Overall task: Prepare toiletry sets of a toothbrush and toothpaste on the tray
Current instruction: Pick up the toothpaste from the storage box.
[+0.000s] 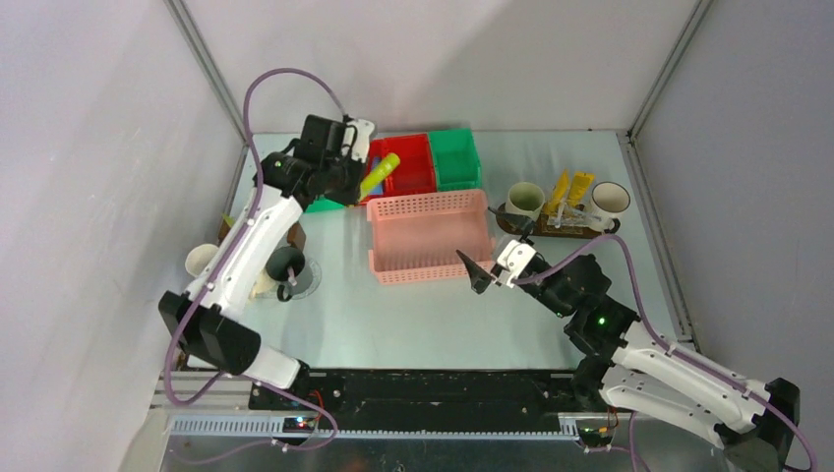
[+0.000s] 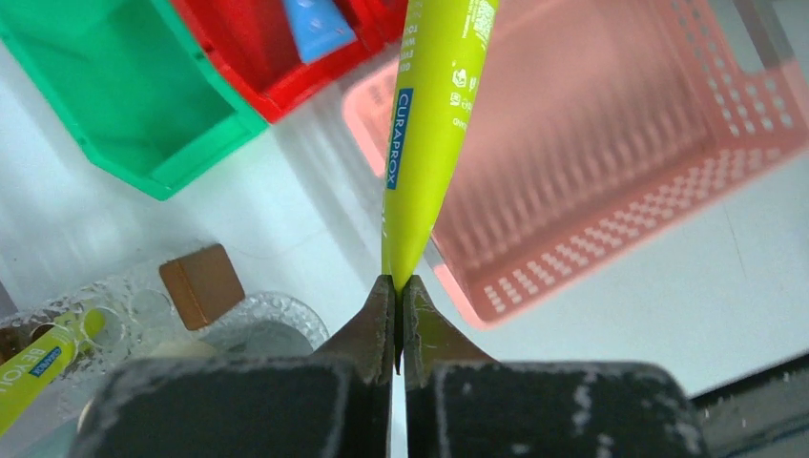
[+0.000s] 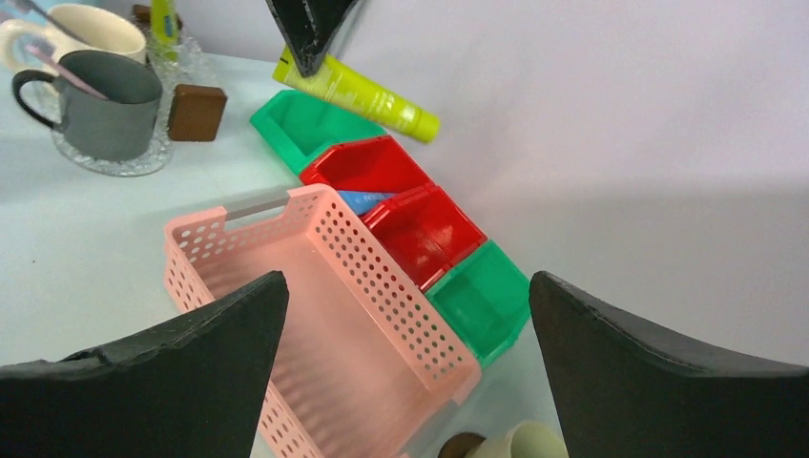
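left claw [image 2: 396, 286] clamped on yellow-green tube [image 2: 434, 124], aloft by red bin [image 1: 421, 169], right claw [image 3: 408, 281] apart

I see bright, even light and soft shadows. The pink basket [image 2: 611, 143] looks blurry up close.

The pale worktop [image 1: 393, 315] carries a pink basket [image 1: 433, 273] in the middle, red bins [image 1: 413, 172] and two green bins [image 1: 455, 157] behind it, a brown tray [image 1: 551, 233] at far right, and a clear disc [image 1: 305, 287] on the left.
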You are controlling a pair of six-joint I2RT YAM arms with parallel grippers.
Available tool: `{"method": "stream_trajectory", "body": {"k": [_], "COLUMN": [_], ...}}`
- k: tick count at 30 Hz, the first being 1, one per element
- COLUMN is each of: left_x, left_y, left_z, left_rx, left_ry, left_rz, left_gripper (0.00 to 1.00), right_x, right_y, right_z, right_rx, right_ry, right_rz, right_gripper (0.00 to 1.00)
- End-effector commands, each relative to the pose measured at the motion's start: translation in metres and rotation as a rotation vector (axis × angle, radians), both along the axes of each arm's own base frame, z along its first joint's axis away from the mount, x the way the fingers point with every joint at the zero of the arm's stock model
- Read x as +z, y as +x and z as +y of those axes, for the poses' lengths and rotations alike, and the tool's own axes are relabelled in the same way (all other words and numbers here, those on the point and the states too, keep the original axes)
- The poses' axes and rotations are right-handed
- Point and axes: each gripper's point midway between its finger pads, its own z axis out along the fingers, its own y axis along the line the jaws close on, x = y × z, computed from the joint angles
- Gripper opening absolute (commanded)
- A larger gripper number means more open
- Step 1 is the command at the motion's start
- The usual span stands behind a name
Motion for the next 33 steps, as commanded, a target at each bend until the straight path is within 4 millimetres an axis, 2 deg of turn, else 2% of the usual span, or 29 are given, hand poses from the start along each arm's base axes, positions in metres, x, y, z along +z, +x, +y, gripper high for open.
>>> {"method": "stream_trajectory", "body": {"k": [1,2,3,6,13,18,21,33], "left_x": [0.012,0.012,0.010,0.010,0.008,0.014,0.017,0.026], "left_y": [-0.045,-0.055,-0.061,-0.084,-0.123,-0.138,-0.147,-0.160], "left_z": [-0.014,-0.019,-0.020,-0.030,-0.051,-0.062,-0.070,-0.081], "left_rx": [-0.154,-0.190,-0.206,-0.290,-0.473,-0.538,-0.579,-0.642], "left_ry": [0.028,0.041,0.051,0.073,0.148,0.180,0.193,0.216], "left_rz": [-0.012,-0.017,-0.008,-0.014,-0.019,-0.031,-0.038,-0.052], "left_gripper": [0.00,0.00,0.00,0.00,0.00,0.00,0.00,0.00], "right_x": [0.012,0.002,0.005,-0.005,-0.007,-0.022,-0.035,-0.055], "right_y": [-0.009,-0.007,-0.007,-0.003,-0.007,-0.006,-0.006,-0.009], "right_z": [0.020,0.023,0.025,0.031,0.044,0.052,0.054,0.065], "right_rx": [0.127,0.135,0.145,0.162,0.242,0.288,0.309,0.369], "right_ry": [-0.110,-0.158,-0.171,-0.247,-0.309,-0.382,-0.439,-0.528], "right_rz": [-0.062,-0.055,-0.062,-0.069,-0.084,-0.058,-0.034,0.009], "right_gripper": [1.00,1.00,1.00,1.00,1.00,1.00,0.96,0.84]}}
